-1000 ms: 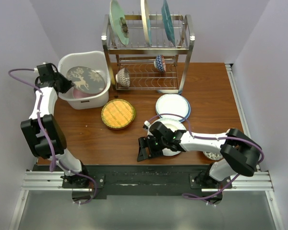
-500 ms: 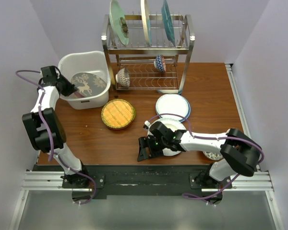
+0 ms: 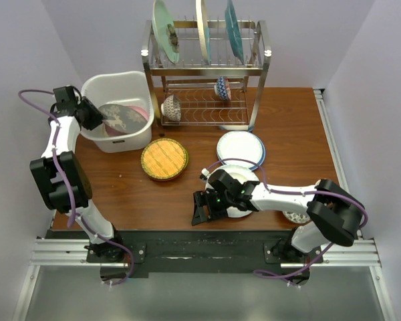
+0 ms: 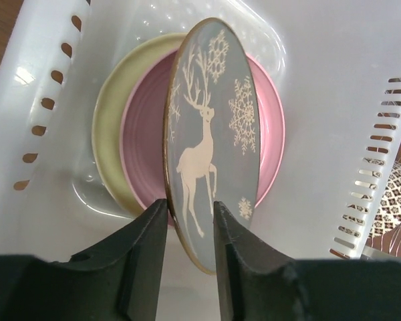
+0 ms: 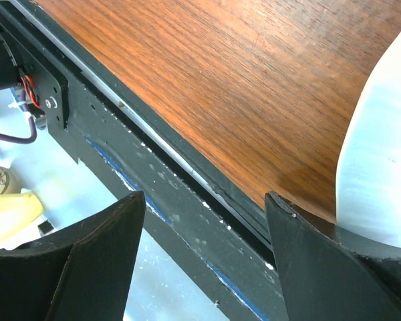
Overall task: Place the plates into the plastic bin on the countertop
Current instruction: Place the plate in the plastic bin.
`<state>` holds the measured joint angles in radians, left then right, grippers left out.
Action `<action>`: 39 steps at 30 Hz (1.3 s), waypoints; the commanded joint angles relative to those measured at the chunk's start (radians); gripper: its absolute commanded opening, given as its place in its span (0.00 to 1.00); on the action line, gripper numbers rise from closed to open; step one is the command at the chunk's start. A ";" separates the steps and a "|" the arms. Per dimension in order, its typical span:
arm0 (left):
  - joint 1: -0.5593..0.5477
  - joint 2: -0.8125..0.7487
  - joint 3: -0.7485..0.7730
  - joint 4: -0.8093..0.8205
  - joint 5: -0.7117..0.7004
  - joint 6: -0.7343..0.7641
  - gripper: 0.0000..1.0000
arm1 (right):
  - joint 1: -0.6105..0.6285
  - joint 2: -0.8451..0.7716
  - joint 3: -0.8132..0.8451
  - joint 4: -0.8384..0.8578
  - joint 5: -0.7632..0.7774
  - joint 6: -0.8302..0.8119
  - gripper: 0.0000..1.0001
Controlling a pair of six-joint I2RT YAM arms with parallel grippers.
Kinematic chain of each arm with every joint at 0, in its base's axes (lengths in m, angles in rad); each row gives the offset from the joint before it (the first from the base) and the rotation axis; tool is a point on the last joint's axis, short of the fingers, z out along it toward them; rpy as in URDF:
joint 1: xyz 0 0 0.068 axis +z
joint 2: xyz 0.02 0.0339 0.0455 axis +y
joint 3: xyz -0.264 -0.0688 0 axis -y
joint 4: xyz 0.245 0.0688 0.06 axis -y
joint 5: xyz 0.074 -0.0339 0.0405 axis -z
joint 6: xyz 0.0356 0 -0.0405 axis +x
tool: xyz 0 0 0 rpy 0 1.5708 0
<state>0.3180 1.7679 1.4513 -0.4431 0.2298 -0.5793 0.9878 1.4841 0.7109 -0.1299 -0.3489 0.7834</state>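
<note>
The grey deer plate [image 3: 123, 119] sits inside the plastic bin [image 3: 113, 76] at the far left of the countertop [image 3: 120, 194], seen from above. The left gripper [image 3: 93, 115] is letting go of it at its left rim. It lies tilted, its long axis running from that claw across the bin to the right. The right gripper [image 3: 202, 208] hovers by the countertop's near edge.

From the left wrist we see both fingers [image 4: 142, 261] loosening around the rim. The plate is nearly edge-on, the stag's antlers pointing away, over a pink plate [image 4: 267, 127] and a cream plate [image 4: 107, 134] lying flat. We judge it best to let it go over that stack, still tilted.

From the right wrist, that claw stands spread wide, holding nothing.
</note>
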 commanded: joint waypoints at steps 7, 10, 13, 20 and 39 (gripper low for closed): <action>-0.005 -0.030 0.093 -0.011 0.006 0.052 0.50 | -0.005 -0.053 0.001 -0.014 0.025 -0.016 0.76; -0.003 -0.035 0.104 -0.023 0.006 0.056 0.56 | -0.003 -0.061 0.001 -0.017 0.027 -0.018 0.76; -0.003 -0.048 0.115 -0.034 0.022 0.059 0.61 | -0.005 -0.073 0.002 -0.023 0.030 -0.018 0.76; -0.007 -0.168 0.121 -0.037 0.108 0.062 0.77 | -0.005 -0.105 0.005 -0.036 0.039 -0.012 0.76; -0.204 -0.717 -0.291 -0.138 0.155 0.108 0.92 | -0.005 -0.278 -0.048 -0.048 0.073 0.043 0.76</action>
<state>0.1421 1.1141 1.2346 -0.5549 0.3645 -0.4564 0.9871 1.2591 0.7021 -0.1738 -0.3038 0.7963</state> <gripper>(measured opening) 0.917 0.761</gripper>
